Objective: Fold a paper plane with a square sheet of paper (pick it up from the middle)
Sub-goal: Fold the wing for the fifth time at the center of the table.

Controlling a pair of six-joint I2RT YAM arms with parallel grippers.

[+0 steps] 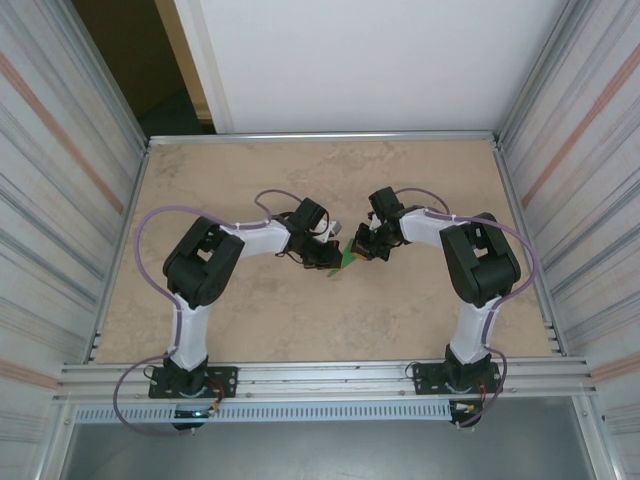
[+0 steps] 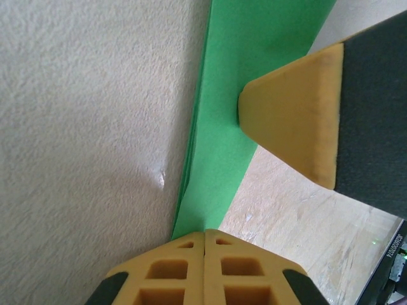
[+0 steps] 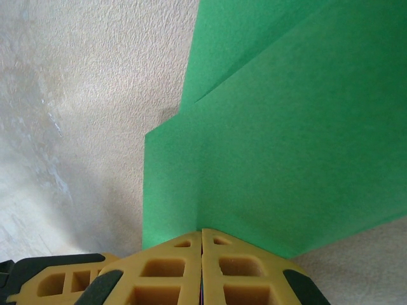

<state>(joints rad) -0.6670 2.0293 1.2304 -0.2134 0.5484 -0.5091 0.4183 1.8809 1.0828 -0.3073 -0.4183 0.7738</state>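
The bright green paper point(image 1: 349, 256), folded in overlapping flat layers, is showing small just below the top view's centre.

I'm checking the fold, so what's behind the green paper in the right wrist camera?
Around the green paper, pinched in the right gripper, a pale textured surface shows. The sheet's overlapping folded layers cover whatever lies directly behind them.

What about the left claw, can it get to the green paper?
Yes, it seems so: the left claw is shut right on the green paper, nothing in between. The right claw pinches it too.
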